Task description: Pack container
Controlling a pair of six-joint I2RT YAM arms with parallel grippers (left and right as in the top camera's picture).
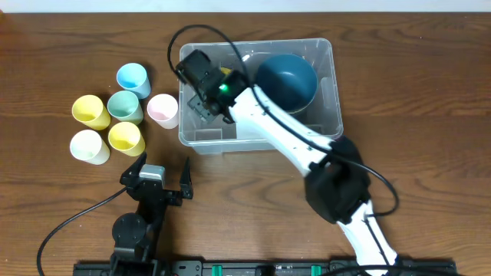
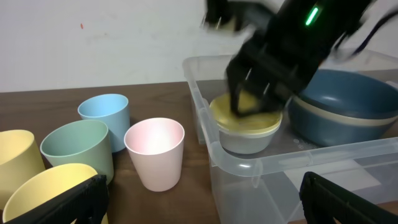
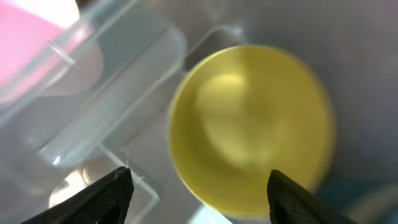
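The clear plastic container (image 1: 334,84) stands at the table's middle back. In it lie a dark blue bowl (image 1: 288,80) on the right and a yellow bowl (image 2: 245,115), stacked on a pale bowl, on the left. My right gripper (image 1: 205,106) hangs inside the container just above the yellow bowl (image 3: 252,127). Its fingers (image 3: 199,193) are spread wide and hold nothing. In the left wrist view it (image 2: 261,93) is blurred. My left gripper (image 1: 157,175) is open and empty near the front edge, facing the container's near wall (image 2: 249,165).
Several cups stand left of the container: blue (image 1: 132,77), green (image 1: 124,106), pink (image 1: 163,110), two yellow (image 1: 90,111) (image 1: 125,138) and white (image 1: 88,146). The pink cup (image 2: 155,152) stands closest to the container's left wall.
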